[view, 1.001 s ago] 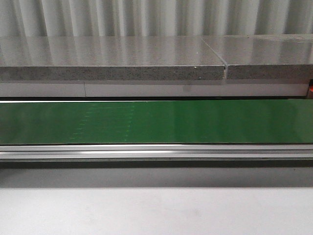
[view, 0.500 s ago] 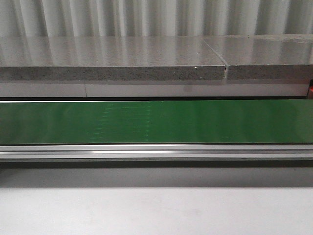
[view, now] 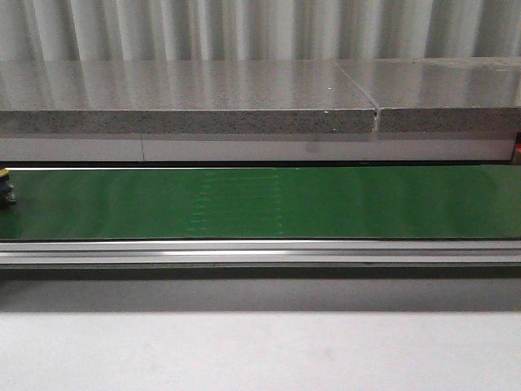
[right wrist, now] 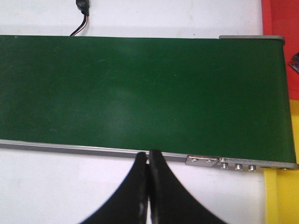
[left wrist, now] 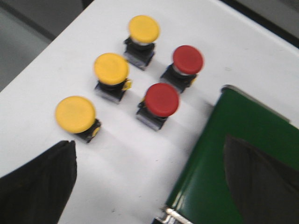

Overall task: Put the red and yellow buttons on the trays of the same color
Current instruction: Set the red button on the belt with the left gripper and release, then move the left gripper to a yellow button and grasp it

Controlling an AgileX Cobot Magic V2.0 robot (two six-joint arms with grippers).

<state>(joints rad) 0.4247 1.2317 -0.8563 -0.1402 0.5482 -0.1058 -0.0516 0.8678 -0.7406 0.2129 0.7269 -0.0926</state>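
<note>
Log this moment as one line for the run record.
left claw: open, above white table by three yellow and two red push buttons | right claw: shut, empty, at green conveyor belt edge | one button entering belt's left end

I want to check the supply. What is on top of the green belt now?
In the front view, only one object with a yellow part shows at the green belt left edge, mostly cut off. The belt further left is out of frame.

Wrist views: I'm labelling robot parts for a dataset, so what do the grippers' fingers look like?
Both pairs are plain black, with no markings or cables visible. The right gripper has smooth, curved fingers tapering to narrow tips. Of the left gripper, only dark, blurred fingers show at the edges, broad and wedge-shaped; finer detail cannot be made out.
</note>
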